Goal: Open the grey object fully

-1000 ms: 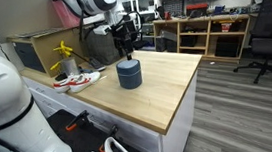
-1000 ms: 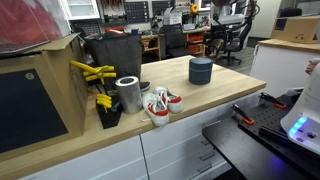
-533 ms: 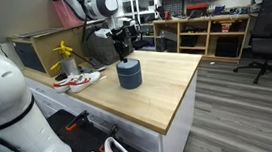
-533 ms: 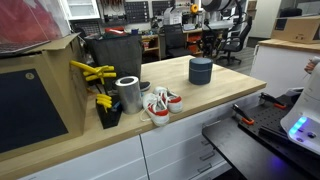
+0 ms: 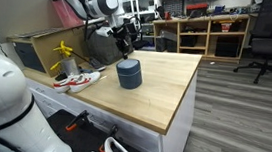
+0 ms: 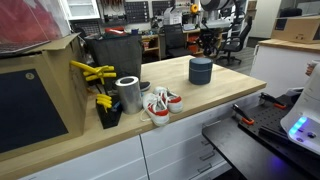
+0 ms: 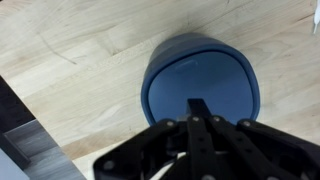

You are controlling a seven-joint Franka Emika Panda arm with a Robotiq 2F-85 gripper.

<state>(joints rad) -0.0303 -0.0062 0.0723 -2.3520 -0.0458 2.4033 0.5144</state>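
- Wrist view looks straight down on the grey object point(image 7: 205, 72). Its flat lid point(image 7: 195, 60) sits on top and covers it completely.
- The gripper point(image 7: 200, 106) comes in from the bottom edge of that view. Its dark fingers meet in a single narrow tip with no gap showing between them, so it is clenched and holds nothing.
- That tip overlaps the near rim of the lid in the wrist view. Whether it touches the lid or hangs just above it cannot be told.
- In both exterior views the gripper point(image 5: 126, 53) point(image 6: 208, 44) points down over the grey object point(image 5: 129, 75) point(image 6: 201, 71), close above its top.
- The grey object stands upright on the light wooden table point(image 5: 169, 94) point(image 6: 225, 88), with bare wood all around it and well apart from everything else.
- Farther along the table in an exterior view, a silver tin point(image 6: 128, 94) stands upright. Just beside it lies a pair of red and white shoes point(image 6: 160, 105).
- Yellow-handled tools point(image 6: 92, 72) stick up near the tin, in front of a large dark bin point(image 6: 118, 50).
- In an exterior view the shoes point(image 5: 76, 79) lie at the table's edge, with the yellow tools point(image 5: 64, 51) behind them.
- An office chair point(image 5: 267, 36) stands on the floor beyond the table.
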